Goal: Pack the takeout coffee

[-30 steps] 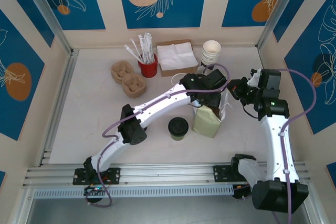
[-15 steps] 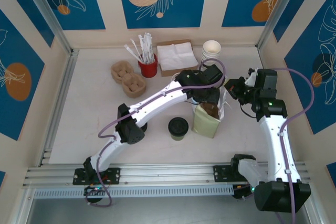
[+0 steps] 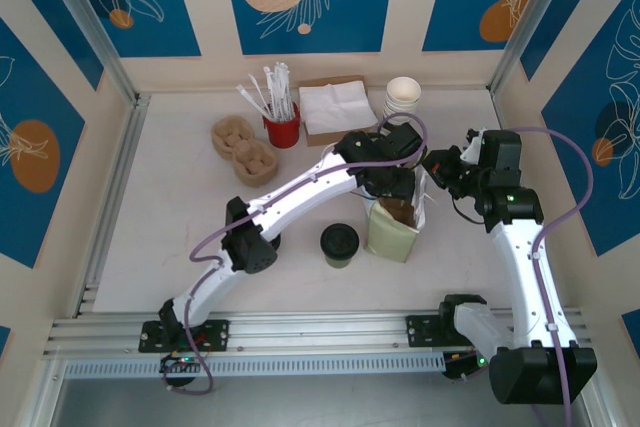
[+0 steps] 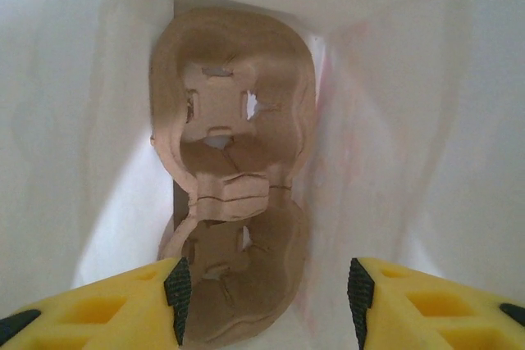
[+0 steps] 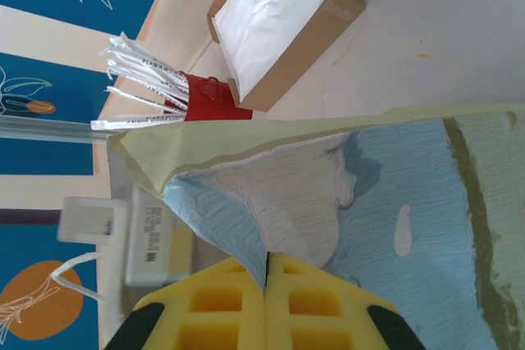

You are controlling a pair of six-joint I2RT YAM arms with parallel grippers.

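Observation:
The takeout coffee (image 3: 339, 243), a small olive cup with a black lid, stands on the table just left of the pale green paper bag (image 3: 392, 237). A brown pulp cup carrier (image 4: 234, 161) lies inside the bag, and its top edge shows in the bag mouth (image 3: 400, 210). My left gripper (image 4: 267, 301) hangs open over that mouth (image 3: 398, 187), with nothing pinched between its pads. My right gripper (image 5: 267, 264) is shut on the bag's rim (image 5: 394, 202) and holds it from the right (image 3: 437, 169).
More pulp carriers (image 3: 243, 147) lie at the back left. Behind the bag stand a red cup of wrapped straws (image 3: 282, 127), a brown napkin box (image 3: 335, 107) and a stack of white cups (image 3: 402, 99). Walls close in the table's sides.
My left gripper has drawn back slightly from the bag, and the brown carrier now shows in the mouth. The right arm has shifted a little left, still gripping the rim.

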